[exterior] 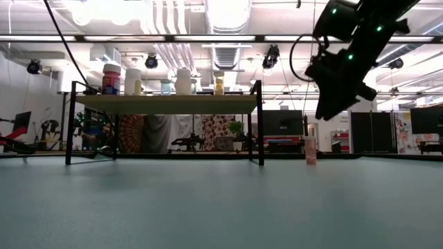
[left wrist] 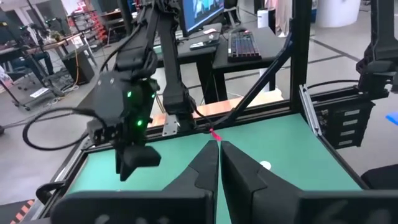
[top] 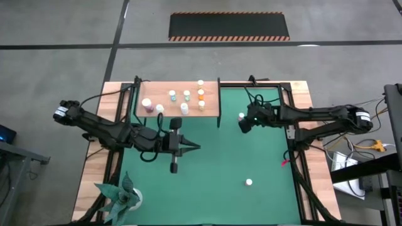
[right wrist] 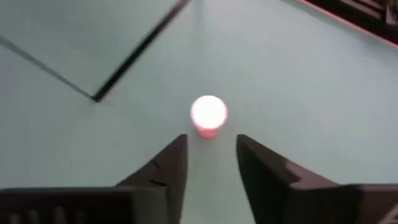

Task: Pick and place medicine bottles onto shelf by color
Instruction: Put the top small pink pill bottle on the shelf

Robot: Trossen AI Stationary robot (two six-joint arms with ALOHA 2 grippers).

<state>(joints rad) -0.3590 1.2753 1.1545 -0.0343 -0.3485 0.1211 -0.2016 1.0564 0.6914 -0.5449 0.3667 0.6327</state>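
The light-wood shelf [top: 178,100] stands at the far left of the green mat [top: 207,169], and several medicine bottles stand on it: pink [top: 148,105], pale green [top: 172,95], orange [top: 201,94], white [top: 184,108]. A pink bottle with a white cap [right wrist: 208,115] stands upright on the mat just right of the shelf [exterior: 311,151]. My right gripper [right wrist: 211,146] hangs above and beside it, slanting down, open, its fingers short of the bottle. My left gripper [top: 196,148] is shut and empty over the mat's middle, pointing toward the right edge.
Another white-capped bottle [top: 249,182] stands alone on the mat toward the near right. A green-leaved paper plant [top: 122,198] sits at the near left corner. The shelf's black posts [top: 218,103] rise beside the pink bottle. Black frame rails line the table's sides.
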